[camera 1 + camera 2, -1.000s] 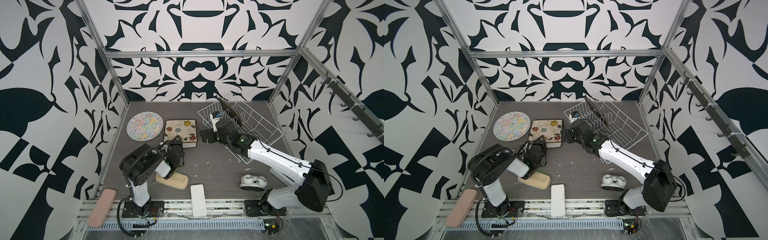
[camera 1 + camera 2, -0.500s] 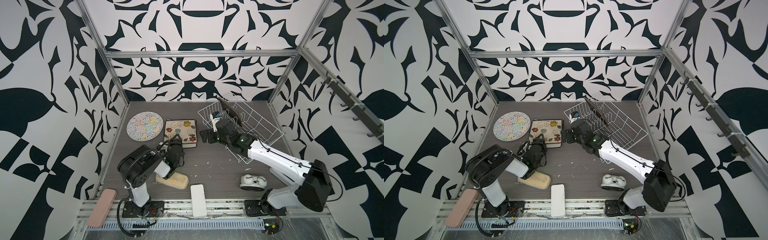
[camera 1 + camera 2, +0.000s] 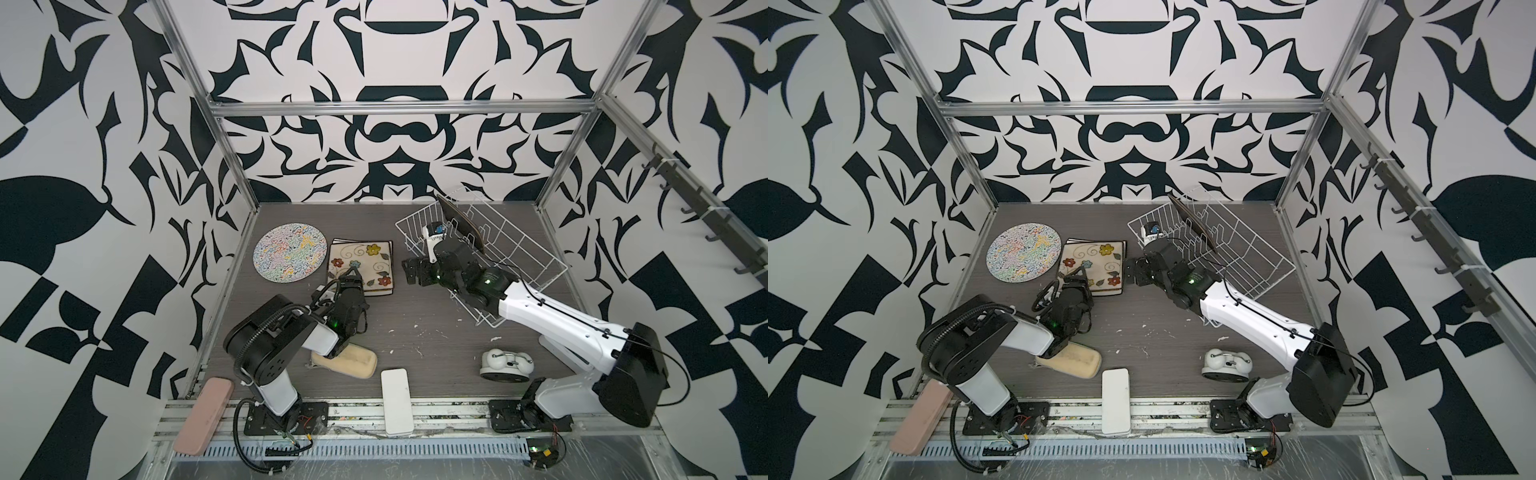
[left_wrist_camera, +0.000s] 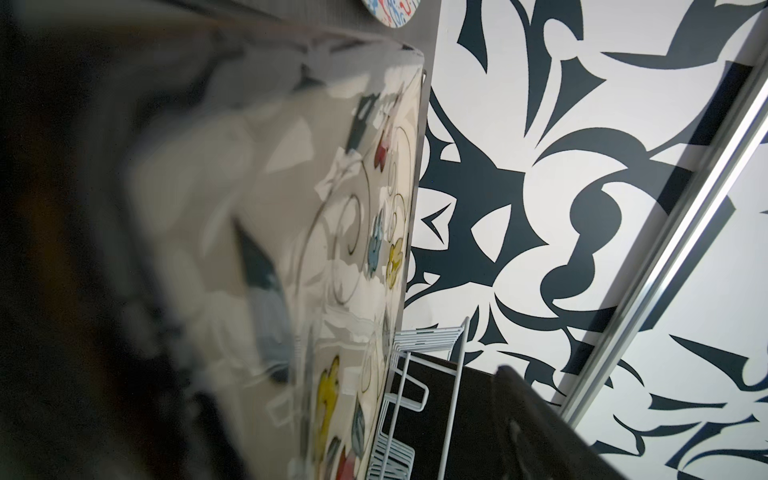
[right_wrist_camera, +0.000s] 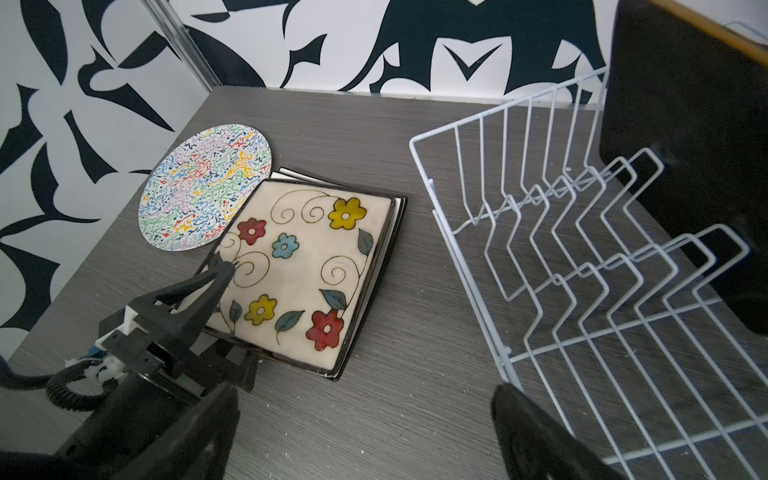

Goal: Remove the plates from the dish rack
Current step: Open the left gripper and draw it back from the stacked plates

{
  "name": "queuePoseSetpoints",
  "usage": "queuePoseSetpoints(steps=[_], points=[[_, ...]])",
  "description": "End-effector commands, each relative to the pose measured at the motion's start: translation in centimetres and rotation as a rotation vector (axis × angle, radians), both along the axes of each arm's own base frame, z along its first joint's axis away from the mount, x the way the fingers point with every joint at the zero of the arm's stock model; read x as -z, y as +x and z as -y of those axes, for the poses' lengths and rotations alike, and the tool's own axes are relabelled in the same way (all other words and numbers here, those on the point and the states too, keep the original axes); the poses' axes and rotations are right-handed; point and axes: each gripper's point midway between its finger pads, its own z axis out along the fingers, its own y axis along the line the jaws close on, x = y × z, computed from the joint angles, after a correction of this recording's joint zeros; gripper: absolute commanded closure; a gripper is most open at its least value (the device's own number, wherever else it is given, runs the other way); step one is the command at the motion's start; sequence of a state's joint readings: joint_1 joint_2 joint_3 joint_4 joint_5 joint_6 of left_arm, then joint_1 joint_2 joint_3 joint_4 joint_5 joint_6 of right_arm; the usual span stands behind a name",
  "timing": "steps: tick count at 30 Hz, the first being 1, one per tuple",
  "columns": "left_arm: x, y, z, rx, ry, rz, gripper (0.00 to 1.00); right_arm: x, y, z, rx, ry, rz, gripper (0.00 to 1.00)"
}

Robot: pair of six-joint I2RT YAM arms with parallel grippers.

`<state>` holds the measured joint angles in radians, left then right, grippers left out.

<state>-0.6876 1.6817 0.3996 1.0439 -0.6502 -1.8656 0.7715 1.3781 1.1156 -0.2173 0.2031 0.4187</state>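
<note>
The left gripper (image 3: 352, 277) sat at the near corner of the flowered plate (image 3: 365, 262), jaws parted. That plate lay flat, just beside the round plate (image 3: 290, 252). The right gripper (image 3: 406, 272) was spread wide and empty, near the dish rack (image 3: 519, 253) — one dark plate (image 3: 459, 220) stood upright inside.

A dark grey wood-grain tabletop (image 3: 415, 340) is speckled with small white flecks (image 3: 419, 332). Walls (image 3: 399, 158) printed with bold black-and-white leaf shapes rise from its far edge and both sides. Aluminium posts (image 3: 232, 166) stand at its far corners, joined by a crossbar (image 3: 399, 107). Above its right side runs a dark rail of hooks (image 3: 706, 205). A slotted grey duct (image 3: 374, 451) lines its near edge. The light is even.
</note>
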Motion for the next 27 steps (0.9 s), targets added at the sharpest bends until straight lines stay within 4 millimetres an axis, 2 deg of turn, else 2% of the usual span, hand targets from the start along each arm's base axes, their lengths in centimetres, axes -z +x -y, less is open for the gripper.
queuePoseSetpoints(steps=[1, 15, 21, 27], points=[[-2.9, 0.3, 0.0, -0.019, -0.061, 0.061, 0.19, -2.5, 0.2, 0.9, 0.027, 0.027, 0.062, 0.02], [-2.8, -1.0, -1.0, -0.03, -0.002, -0.059, 0.05, -2.3, 0.0, 1.1, 0.031, 0.032, 0.06, 0.02], [-2.7, -0.7, -0.3, -0.006, 0.007, -0.08, 0.0, -2.5, -0.1, 1.3, 0.035, 0.032, 0.064, 0.02], [-2.8, -0.4, 0.3, 0.017, 0.045, -0.13, 0.01, -2.6, -0.2, 1.7, 0.045, 0.021, 0.073, 0.02]])
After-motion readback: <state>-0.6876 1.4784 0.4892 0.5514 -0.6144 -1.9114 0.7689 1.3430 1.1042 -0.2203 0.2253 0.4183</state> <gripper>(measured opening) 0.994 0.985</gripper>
